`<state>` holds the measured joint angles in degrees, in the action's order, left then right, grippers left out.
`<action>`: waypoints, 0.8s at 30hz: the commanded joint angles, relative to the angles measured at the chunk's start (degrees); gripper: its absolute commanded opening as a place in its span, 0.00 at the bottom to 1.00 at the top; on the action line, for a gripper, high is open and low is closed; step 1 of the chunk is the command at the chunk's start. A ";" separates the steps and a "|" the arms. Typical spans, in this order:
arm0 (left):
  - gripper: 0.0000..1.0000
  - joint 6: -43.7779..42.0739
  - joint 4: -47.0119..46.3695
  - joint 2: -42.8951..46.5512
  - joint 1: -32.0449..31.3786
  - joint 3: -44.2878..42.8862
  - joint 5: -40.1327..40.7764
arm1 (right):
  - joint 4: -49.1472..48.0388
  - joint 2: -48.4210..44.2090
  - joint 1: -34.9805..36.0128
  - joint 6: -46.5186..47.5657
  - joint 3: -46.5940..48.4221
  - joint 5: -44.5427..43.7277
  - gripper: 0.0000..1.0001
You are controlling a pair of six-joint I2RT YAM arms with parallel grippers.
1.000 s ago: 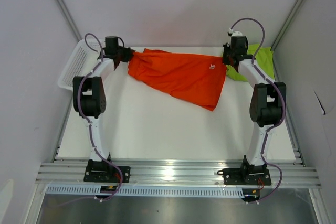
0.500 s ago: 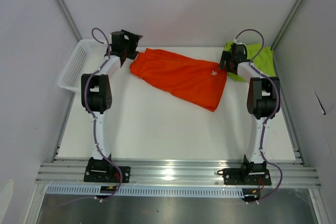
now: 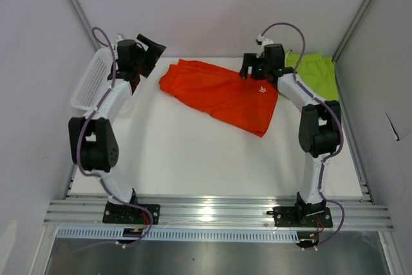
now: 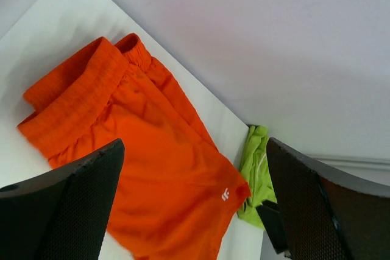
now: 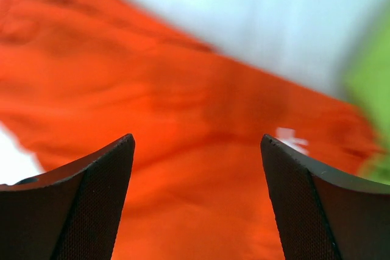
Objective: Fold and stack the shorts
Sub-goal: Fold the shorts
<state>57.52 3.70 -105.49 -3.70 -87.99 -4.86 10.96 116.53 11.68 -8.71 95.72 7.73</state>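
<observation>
The orange shorts [image 3: 219,94] are found lying on the white tabletop [image 3: 193,159], in its far half, roughly midway between the two arms; the fabric is spread nearly flat, with soft creases and a ribbed elastic waistband [image 4: 79,92] bunched at one end; a small white logo [image 3: 262,89] is seen near the opposite end. The long axis is set on a diagonal; the waist end points to the far left, the leg hems to the right, with one hem corner drawn nearest the arm bases.

The right pincer [image 5: 197,141] is held over the logo end; its jaws are parted wide and nothing is gripped; that wrist view is blurred, and contact with the cloth cannot be confirmed. The right arm is folded at the elbow near the right edge, its forearm reaching away and leftward.

The left pincer [image 4: 195,147] is held off the waist end, clear of the cloth and raised; its jaws are spread fully and are empty. The left arm is bent at a low elbow, its forearm rising to the far left corner, its wrist turned towards the shorts.

The lime green shorts [image 3: 315,75] are lying folded at the far right, just beside the orange hem; a white mesh basket [image 3: 90,82] is standing at the far left edge.
</observation>
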 commanded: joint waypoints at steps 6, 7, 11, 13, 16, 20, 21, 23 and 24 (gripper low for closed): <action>0.99 -6.89 5.59 20.56 0.19 14.85 8.55 | 2.31 10.27 11.51 1.60 11.76 7.56 0.84; 0.99 -6.80 6.48 21.90 0.19 16.17 9.16 | 2.66 11.60 12.74 0.81 12.99 7.65 0.83; 0.99 -5.40 7.28 28.49 0.19 23.10 11.45 | 6.16 17.14 15.64 0.54 18.61 5.90 0.83; 0.99 -4.08 6.85 31.91 0.19 26.26 12.24 | 7.75 19.42 16.79 1.06 19.67 4.24 0.82; 0.99 -2.76 6.05 34.82 0.10 31.36 12.69 | 11.18 20.40 18.72 2.29 19.85 0.64 0.82; 0.99 -1.97 4.82 39.30 0.10 37.26 13.30 | 14.87 19.71 21.01 3.96 17.14 -6.73 0.81; 0.99 -1.97 4.91 39.83 0.10 37.79 13.39 | 15.57 19.35 22.14 4.83 15.65 -7.72 0.81; 0.99 -2.14 5.26 41.15 0.10 39.03 13.13 | 18.20 18.48 23.73 5.98 14.50 -11.32 0.81; 0.99 -2.32 5.52 41.59 0.10 39.55 12.86 | 19.09 18.21 24.43 6.86 13.80 -12.98 0.81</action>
<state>54.61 10.57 -66.89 -3.68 -49.47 7.11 22.94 137.01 33.32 -4.67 111.81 1.56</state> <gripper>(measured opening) 0.990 0.813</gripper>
